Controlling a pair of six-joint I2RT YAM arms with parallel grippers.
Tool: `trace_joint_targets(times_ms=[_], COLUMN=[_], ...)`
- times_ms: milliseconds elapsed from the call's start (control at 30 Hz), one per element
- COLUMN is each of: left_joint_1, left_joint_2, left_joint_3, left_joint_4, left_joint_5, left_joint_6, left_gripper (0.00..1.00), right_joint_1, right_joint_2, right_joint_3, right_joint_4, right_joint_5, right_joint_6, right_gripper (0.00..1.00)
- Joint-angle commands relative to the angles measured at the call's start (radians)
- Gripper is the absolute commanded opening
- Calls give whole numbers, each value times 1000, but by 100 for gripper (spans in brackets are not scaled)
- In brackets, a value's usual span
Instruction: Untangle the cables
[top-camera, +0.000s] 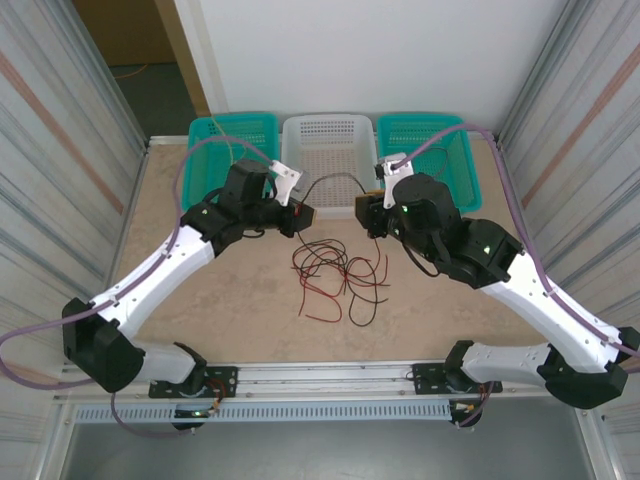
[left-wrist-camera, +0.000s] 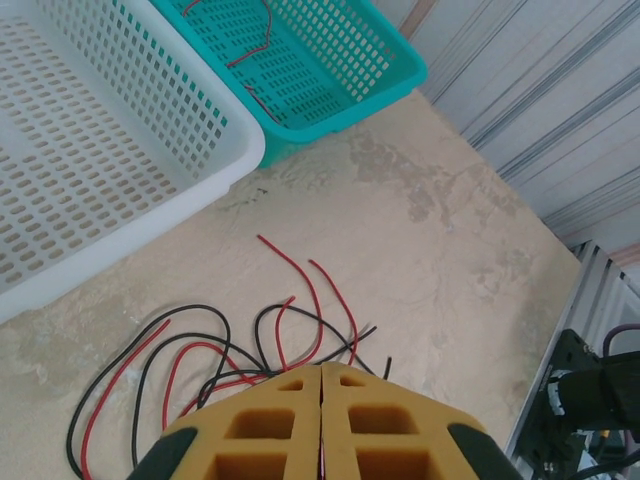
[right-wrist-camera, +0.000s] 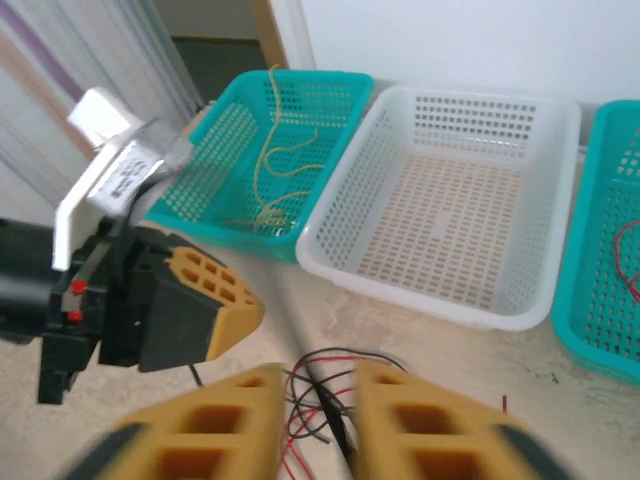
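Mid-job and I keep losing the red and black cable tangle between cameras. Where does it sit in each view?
Top external: cable tangle mid-picture, just below the white basket.
Left wrist: lower left of centre, below the white basket.
Right wrist: bottom centre, blurred.
Shared landmark: the white basket, just beyond the tangle in all three.

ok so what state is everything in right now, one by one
left gripper: shut
right gripper: open, black strand between its fingers
red and black cables: tangled on the table
white basket: empty
left teal basket: holds pale yellow cable
right teal basket: holds red cable
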Motion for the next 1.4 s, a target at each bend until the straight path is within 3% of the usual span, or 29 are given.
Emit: trace_joint_targets(times_ms=[0,33,67,167,300,567,600,733,800,900,1233,1367], left_joint_1=[32,58,88,176,218,254,259,265,258,236,171,171], left_joint_2=[-1,15,32,84,169,518,572,681,674,629,580,633], left_joint_3=[40,55,70,103,220,692,752,852,822,752,719,788], left_joint_4=[-7,-25,-40,-5,33,-138,-158,-161,-121,-84,-245,-297], left_joint_5=[-6,-8,-3,90,134,-13,-5,12,18,-19,-141,-148], left_joint_6=[-76,-117,-164,-263,-308,-371,-387,-417,-405,-355,-155,-126], left_gripper=[0,0,0,0,0,0,4,58,71,98,98,90], right_joint_1=[-38,-61,-84,-144,-201,-207,-206,-206,-208,-225,-229,-229], right_joint_2=[-16,-21,-30,-77,-136,-124,-122,-131,-132,-114,-17,-15], right_joint_3=[-12,-16,-26,-73,-149,-198,-199,-212,-221,-234,-232,-233], right_joint_4=[-46,-62,-73,-74,-49,-58,-62,-75,-83,-95,-90,-88], right_joint_5=[77,81,79,47,-20,-92,-96,-90,-82,-101,-149,-150], right_joint_6=[63,79,94,134,170,211,214,216,216,223,234,239], right_gripper=[72,80,82,83,83,80,80,80,81,81,79,79])
